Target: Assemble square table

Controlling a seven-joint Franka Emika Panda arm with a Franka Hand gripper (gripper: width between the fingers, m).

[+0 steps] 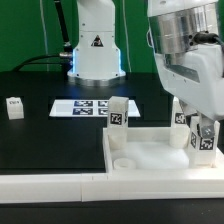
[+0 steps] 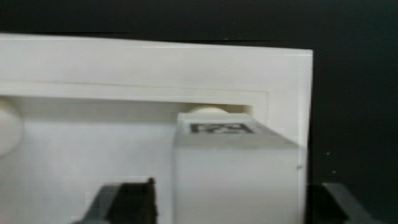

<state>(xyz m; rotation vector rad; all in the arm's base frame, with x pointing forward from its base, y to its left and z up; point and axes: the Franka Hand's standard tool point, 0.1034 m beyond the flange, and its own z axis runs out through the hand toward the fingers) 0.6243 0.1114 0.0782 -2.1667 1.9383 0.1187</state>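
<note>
Square table top [image 1: 150, 160] lay at the near side of the black table [image 1: 40, 135], and the gripper [image 1: 202, 148] hung over the end of it toward the exterior view's right. The arm [image 1: 190, 60] entered from the upper corner on that side, its bulky white wrist tilted and the fingers pointing down at a slant. In the wrist view the two dark fingers [image 2: 128, 203] stood on either side of a leg [image 2: 231, 165], with a thin gap showing on each side, so the gripper [image 2: 231, 205] was open around the leg and not clamping it. This leg [image 1: 204, 140] stood upright inside the raised rim of the square table top [image 2: 107, 70], tag facing outward; whether its foot was seated in a socket could not be told. A small round white shape [image 2: 210, 108] showed just past the leg, close to the rim's inner corner. A second leg [image 1: 118, 113] stood upright at the far corner of the top toward the exterior view's left. Beyond it the marker board [image 1: 85, 107] lay flat on the table, and another leg [image 1: 13, 106] lay alone well off toward the exterior view's left. A long white bar [image 1: 50, 186] ran along the near edge, touching the top. The robot base [image 1: 95, 45] rose at the back.
</note>
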